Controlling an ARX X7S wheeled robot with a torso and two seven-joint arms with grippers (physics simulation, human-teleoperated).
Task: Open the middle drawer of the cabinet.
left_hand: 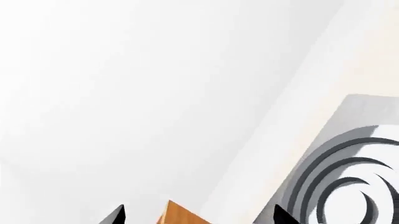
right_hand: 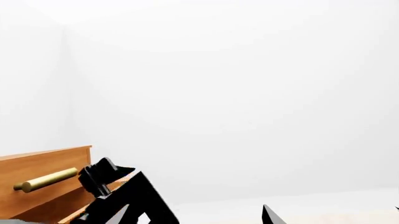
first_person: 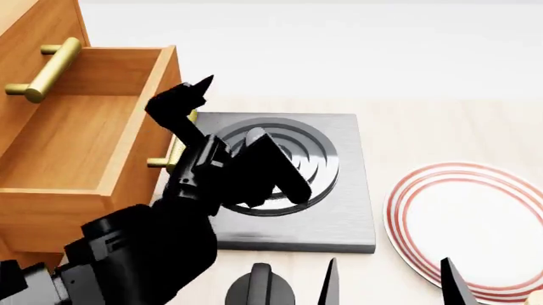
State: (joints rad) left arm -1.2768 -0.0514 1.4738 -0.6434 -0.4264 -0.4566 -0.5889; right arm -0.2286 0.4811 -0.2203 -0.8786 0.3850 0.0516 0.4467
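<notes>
The orange-brown cabinet (first_person: 34, 25) stands at the left of the head view, and the top drawer's brass handle (first_person: 42, 70) shows on it. Below that, the middle drawer (first_person: 76, 140) is pulled out, its empty inside showing. Its brass bar handle (first_person: 172, 152) is partly hidden behind my left arm. My left gripper (first_person: 180, 95) is open beside the top corner of the drawer front. In the left wrist view a wooden corner (left_hand: 181, 215) sits between the spread fingers of the left gripper (left_hand: 199, 217). My right gripper (first_person: 388, 283) (right_hand: 194, 212) is open and holds nothing.
A grey square slab with dark concentric rings (first_person: 339, 210) (left_hand: 355, 177) lies on the pale tabletop right of the cabinet. A white plate with red rings (first_person: 475, 222) is at the right. A black knob (first_person: 259, 289) sits at the bottom edge of the head view.
</notes>
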